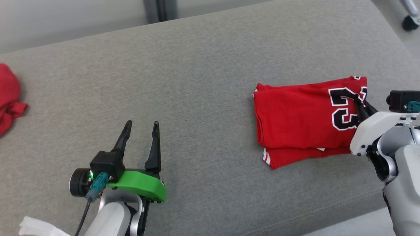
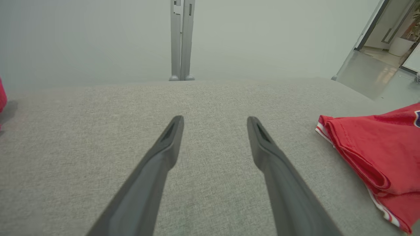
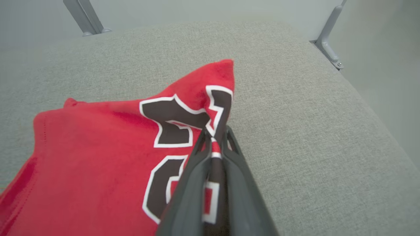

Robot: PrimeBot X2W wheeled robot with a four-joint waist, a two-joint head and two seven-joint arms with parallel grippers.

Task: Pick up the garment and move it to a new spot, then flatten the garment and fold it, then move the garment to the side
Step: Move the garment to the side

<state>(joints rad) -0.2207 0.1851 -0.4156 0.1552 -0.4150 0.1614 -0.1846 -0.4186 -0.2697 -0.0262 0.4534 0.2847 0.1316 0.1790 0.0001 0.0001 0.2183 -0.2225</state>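
Red folded garment (image 1: pixel 302 121) lies on the right of the grey cushion (image 1: pixel 197 65). The right wrist view shows the right gripper (image 3: pixel 215 132) pinching its numbered edge; the head view shows the left gripper (image 1: pixel 141 124) spread wide and another red cloth (image 1: pixel 8 98) far left.

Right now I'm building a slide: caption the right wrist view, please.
Right end effector pinching the numbered edge of the folded red jersey on the grey cushion.
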